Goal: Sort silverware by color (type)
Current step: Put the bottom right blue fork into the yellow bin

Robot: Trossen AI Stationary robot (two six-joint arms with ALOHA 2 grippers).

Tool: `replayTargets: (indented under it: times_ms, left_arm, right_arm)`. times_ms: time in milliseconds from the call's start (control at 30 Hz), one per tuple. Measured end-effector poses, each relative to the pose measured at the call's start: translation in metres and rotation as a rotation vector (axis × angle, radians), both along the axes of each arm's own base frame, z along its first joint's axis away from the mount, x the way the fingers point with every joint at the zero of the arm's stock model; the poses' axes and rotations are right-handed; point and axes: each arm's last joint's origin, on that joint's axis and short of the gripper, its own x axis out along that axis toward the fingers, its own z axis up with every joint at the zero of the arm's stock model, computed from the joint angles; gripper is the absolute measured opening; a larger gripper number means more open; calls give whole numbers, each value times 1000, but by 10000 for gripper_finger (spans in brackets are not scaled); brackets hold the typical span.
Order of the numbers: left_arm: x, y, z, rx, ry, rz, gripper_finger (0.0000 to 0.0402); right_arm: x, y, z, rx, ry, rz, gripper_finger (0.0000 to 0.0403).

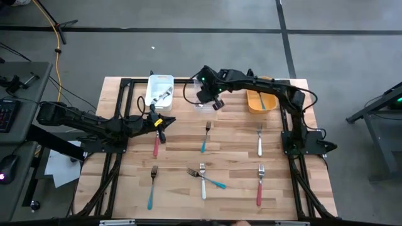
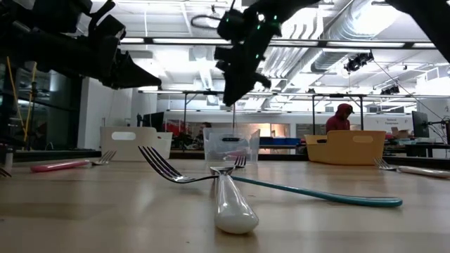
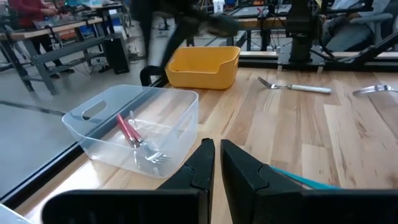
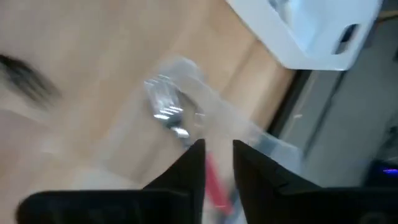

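Several forks lie flat on the table in the high view: a red one, a teal one, a white one, a teal one, a white one crossed over a teal one, and a red one. Red forks lie in the clear bin. My left gripper hovers shut just beyond the red fork's head and holds nothing. My right gripper is closing above the clear bin, over a red fork inside it.
A white bin with forks in it stands at the far edge, left of the clear bin. An orange bin stands on the far right. A person in a red hood sits in the room beyond the table.
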Motion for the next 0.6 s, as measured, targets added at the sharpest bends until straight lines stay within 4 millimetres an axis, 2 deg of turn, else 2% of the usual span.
replayTargets:
  times_ms: [100,200,367,600]
  left_arm:
    - [0,0,0,-7,-5,-2,19]
    - [0,0,0,-12,-6,-16,19]
    - [1,-3,-1,-25,3,-92,19]
    - [10,-12,-8,-45,69,-220,19]
  right_arm:
    - [-7,10,5,134,-24,-36,11]
    - [-15,20,-3,196,-67,-73,9]
    - [-34,54,-31,235,-181,-74,3]
    - [-82,108,-67,336,-474,-125,1]
